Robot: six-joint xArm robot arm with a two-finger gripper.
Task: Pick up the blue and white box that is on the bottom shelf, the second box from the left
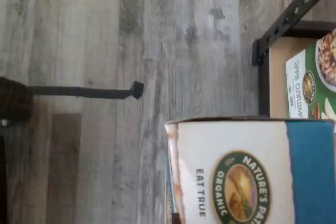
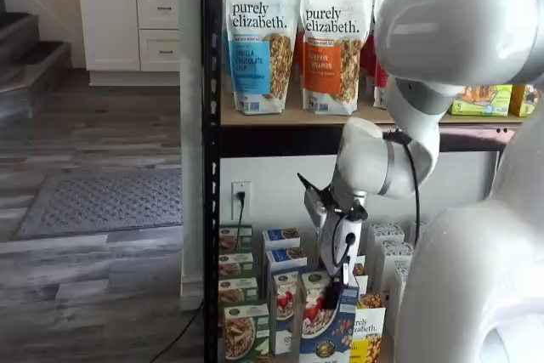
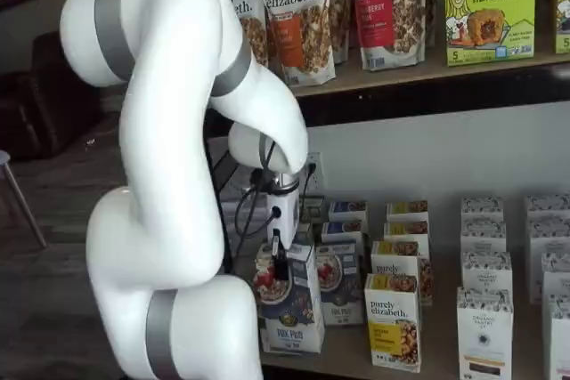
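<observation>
Tool (image 3: 280, 266) clamped shut on the blue and white box (image 3: 287, 304), black fingers (image 2: 347, 268) pinching its top edge in both shelf views. Box upright, pulled forward of its row and seemingly raised a little off the bottom shelf (image 3: 356, 355), though the gap underneath hard to make out. Just beside the blue and white box, toward the rack's black post (image 2: 210, 159), the green-and-white box (image 2: 244, 331) standing at the front of its own row; on the other side, the yellow-and-white box (image 3: 393, 322), also at the front. Directly behind the blue and white box, more blue boxes (image 3: 337, 282) lined up toward the wall. In the wrist view, the blue and white box (image 1: 252, 171) close up, white top with a round green logo, grey plank floor (image 1: 131, 51) past it and the green-and-white box (image 1: 312, 82) just beyond.
</observation>
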